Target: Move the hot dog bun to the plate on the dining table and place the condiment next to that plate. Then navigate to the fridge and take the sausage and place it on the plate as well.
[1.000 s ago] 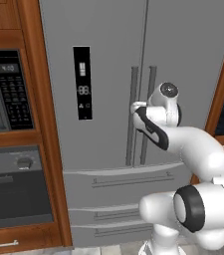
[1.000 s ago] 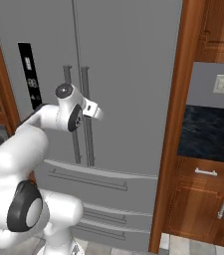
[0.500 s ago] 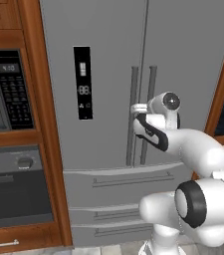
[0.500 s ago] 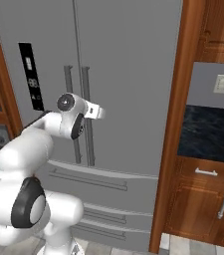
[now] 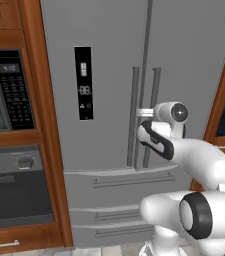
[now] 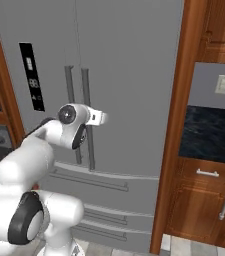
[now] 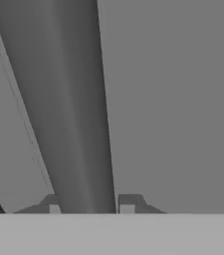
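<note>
Fridge [image 5: 114,75], tall, grey stainless steel, fills the middle of the left base view: black display panel [image 5: 83,83] on the left door, two vertical bar handles [image 5: 144,120] flanking the door seam, three drawers below. White arm rises from the lower right; its hand [image 5: 140,112] sits at the handles, level with the panel's lower end. Fingertips hard to make out here against the grey bars. Dark microwave [image 5: 6,90] and oven at left, set in reddish wood and cut off by the frame edge.

Right base view: same fridge [image 6: 129,70] from the other side, panel at far left. Hand [image 6: 102,118] sits at the bar handles; its end shows just right of them. Wood cabinets [image 6: 204,200] at right.

Hand view: one grey bar handle [image 7: 68,109] runs up the frame, slightly tilted, between the two dark fingertips [image 7: 127,203]. Hand is closed on this bar. Flat grey door behind; which of the two bars, cannot tell.
</note>
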Available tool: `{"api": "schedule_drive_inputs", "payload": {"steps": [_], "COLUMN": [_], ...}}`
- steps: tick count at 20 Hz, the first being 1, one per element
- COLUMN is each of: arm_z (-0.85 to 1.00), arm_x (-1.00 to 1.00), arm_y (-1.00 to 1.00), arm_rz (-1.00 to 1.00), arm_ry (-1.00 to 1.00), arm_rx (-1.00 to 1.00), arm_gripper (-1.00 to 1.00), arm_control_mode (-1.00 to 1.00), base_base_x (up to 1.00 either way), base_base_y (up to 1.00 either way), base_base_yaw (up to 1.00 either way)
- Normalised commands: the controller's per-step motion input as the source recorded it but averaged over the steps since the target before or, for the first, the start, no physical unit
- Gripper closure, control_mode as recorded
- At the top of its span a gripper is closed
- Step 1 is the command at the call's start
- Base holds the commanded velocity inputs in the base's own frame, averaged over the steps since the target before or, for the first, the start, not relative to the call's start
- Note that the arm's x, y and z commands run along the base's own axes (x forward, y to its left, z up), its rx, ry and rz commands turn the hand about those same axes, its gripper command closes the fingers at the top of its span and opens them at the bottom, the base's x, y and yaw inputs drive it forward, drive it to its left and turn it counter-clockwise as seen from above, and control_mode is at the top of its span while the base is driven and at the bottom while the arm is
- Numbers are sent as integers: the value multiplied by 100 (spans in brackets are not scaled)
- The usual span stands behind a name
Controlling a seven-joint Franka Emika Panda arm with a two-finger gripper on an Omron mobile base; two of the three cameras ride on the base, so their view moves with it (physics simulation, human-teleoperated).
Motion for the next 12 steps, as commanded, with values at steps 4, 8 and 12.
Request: {"api": "schedule_drive_inputs", "payload": {"steps": [4, 8, 12], "arm_z": [0, 2, 15], "arm_x": [-100, -100, -100], "arm_y": [-63, -85, -93], "arm_rz": [-4, -8, -6], "arm_ry": [-13, -8, -5], "arm_rx": [0, 1, 0], "arm_gripper": [100, 100, 100], "arm_control_mode": [-100, -100, -100], "base_base_x": [0, 0, 0], "base_base_y": [0, 0, 0], "base_base_yaw": [0, 0, 0]}}
